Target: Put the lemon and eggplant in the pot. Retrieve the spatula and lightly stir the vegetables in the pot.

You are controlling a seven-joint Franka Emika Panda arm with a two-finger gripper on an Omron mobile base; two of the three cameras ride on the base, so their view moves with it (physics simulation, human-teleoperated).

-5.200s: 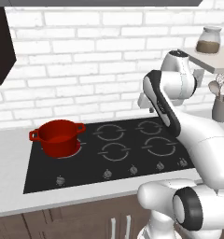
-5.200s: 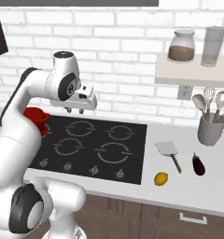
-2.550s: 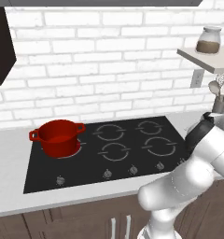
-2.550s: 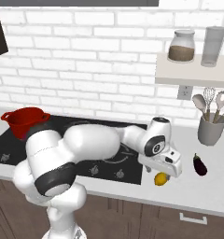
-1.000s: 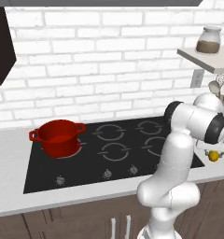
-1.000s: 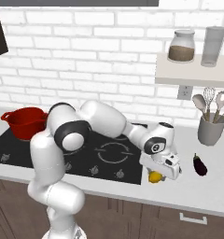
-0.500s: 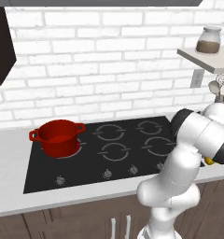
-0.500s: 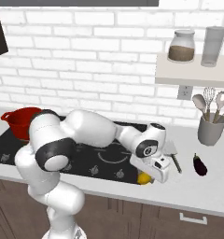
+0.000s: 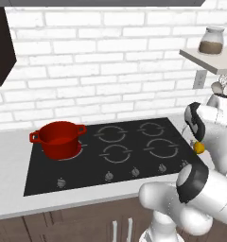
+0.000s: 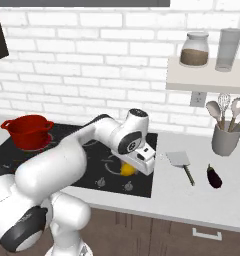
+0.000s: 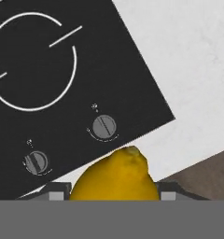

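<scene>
Yellow and slightly pointed at one end, the lemon (image 11: 115,176) sits clamped between the two fingers of the pincer (image 10: 133,168), carried in the air above the front right corner of the black cooktop (image 10: 92,165). In the hand view it hangs over the cooktop's control knobs and the pale desk (image 11: 188,70) edge beyond. From the left base view the lemon (image 9: 198,147) shows as a small bright ball beside the white arm.

The eggplant (image 10: 214,176), dark purple and elongated, lies on the desk (image 10: 192,200) to the right of the cooktop, near a grey utensil holder (image 10: 225,139). The spatula (image 10: 181,163), grey with a flat square blade, lies on the desk between the cooktop and the eggplant.

The red pot (image 9: 58,138), round and squat with two small loop handles, stands on the left rear burner, well apart from the lemon.
</scene>
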